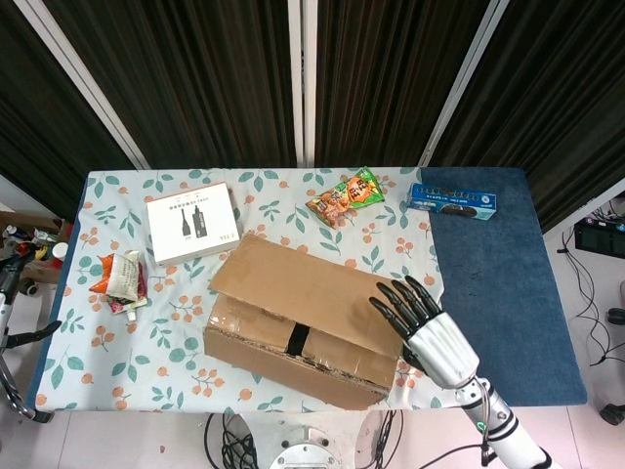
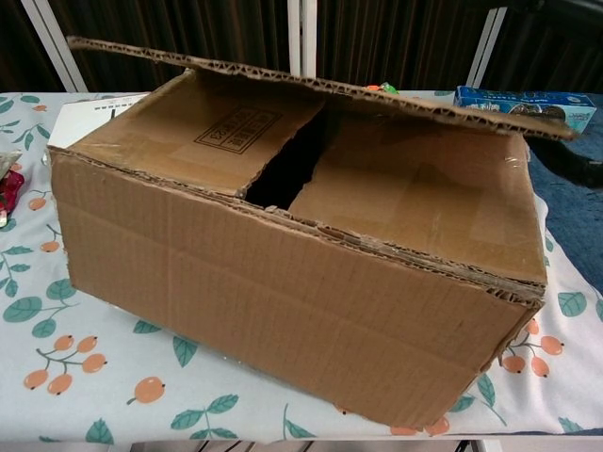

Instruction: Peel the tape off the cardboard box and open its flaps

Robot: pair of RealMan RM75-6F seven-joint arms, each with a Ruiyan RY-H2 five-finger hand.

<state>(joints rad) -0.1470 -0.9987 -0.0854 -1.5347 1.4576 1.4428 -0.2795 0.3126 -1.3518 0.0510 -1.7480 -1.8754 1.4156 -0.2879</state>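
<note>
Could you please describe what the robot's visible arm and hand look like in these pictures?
Only the right hand shows clearly: glossy black segmented fingers on a silver-white ribbed palm shell. Its wrist narrows to a dark collar, then a white forearm with a small green mark. Loose cables show near it.

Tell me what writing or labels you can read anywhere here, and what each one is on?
None can be read outright.
Printed block in a frame on the cardboard box's inner flap: too blurred.
White box: dark print, too small.
Blue packet: white lettering, too small.
Orange snack bag: markings too small.
Crumpled wrapper: unreadable.
</note>
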